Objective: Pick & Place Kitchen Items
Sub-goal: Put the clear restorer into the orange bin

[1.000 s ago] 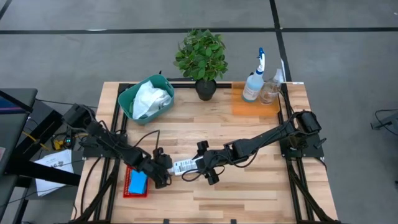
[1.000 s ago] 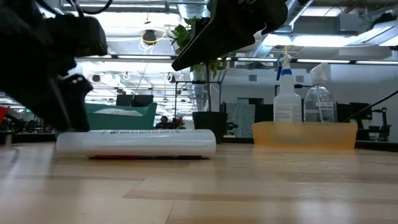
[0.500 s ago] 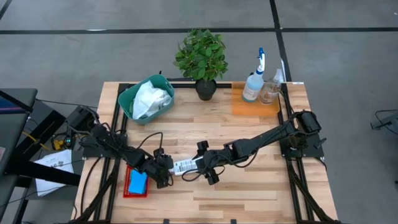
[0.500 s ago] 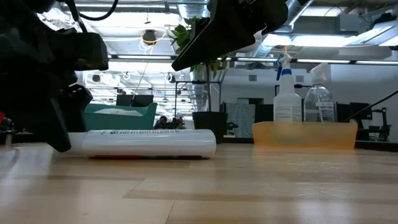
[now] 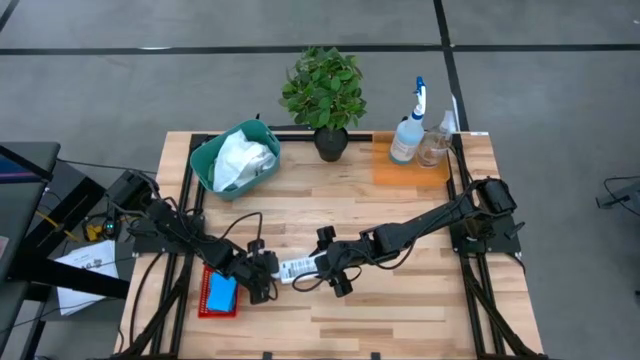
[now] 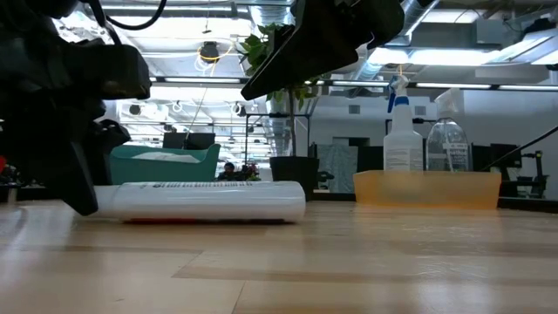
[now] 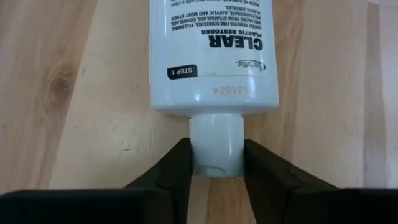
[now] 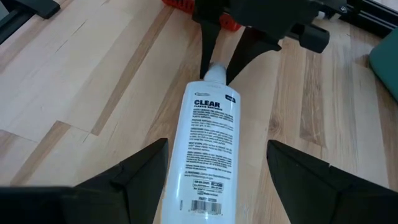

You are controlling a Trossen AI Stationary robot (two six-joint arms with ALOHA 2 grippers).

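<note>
The small white labelled bottle (image 5: 296, 267) lay on its side on the wooden table (image 5: 400, 310), near the front edge and left of centre, between the two grippers. Its label text was legible in both wrist views.

The left arm reached from the table's left edge, low and diagonal, toward the centre. The left gripper (image 7: 216, 163) sat at the bottle's cap end. Its fingers (image 7: 171, 171) were pinched on the narrow white neck, one on each side, touching it. In the low view this gripper (image 6: 83, 174) stood at the bottle's left end, down at the table surface.

The right arm extended from the table's right edge, stretched long and low across the middle. The right gripper (image 8: 214, 171) was at the bottle's base end. Its fingers (image 8: 134, 174) were spread wide, one on each side of the bottle body, with a clear gap on both sides and no contact visible.

A blue sponge (image 5: 220, 292) lay in a red tray (image 5: 206, 306) just beside the left gripper. A white cloth (image 5: 243, 158) filled a teal bin (image 5: 205, 158) at the rear left. Two clear spray bottles (image 5: 410, 130) stood on a yellow tray (image 5: 385, 165) at the rear right, beside the potted plant (image 5: 322, 90).
</note>
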